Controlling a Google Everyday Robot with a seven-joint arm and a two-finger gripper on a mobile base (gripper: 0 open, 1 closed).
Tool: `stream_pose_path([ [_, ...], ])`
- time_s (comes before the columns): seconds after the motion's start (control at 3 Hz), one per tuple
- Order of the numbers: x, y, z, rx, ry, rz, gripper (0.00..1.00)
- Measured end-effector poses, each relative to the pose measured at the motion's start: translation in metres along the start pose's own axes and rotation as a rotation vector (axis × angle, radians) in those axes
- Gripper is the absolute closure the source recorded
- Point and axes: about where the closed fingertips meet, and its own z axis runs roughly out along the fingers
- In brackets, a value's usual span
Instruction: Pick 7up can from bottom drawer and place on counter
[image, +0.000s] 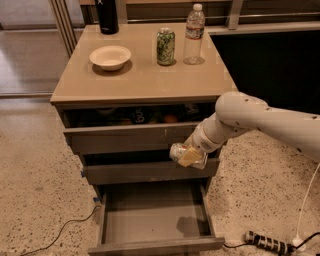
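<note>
My gripper (189, 156) is shut on the 7up can (179, 151), a small silver-white can with a shiny end. It holds the can on its side in front of the middle drawer, above the open bottom drawer (155, 216). The bottom drawer's grey inside shows nothing in it. The tan counter (145, 75) lies above and behind the gripper. My white arm comes in from the right.
On the counter stand a white bowl (110, 56), a green-patterned can (165, 46), a clear plastic bottle (193, 35) and a black bottle (106, 16). The top drawer (130, 135) is partly open with items inside. A power strip (270, 243) and cables lie on the floor.
</note>
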Motion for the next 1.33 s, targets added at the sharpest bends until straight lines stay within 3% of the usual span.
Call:
stream_pose_path([
  [0.33,-0.004,-0.003,-0.004,0.001,0.004,0.001,1.00],
  [1.33,-0.056,-0.032,-0.083,0.004,0.048,0.037,1.00],
])
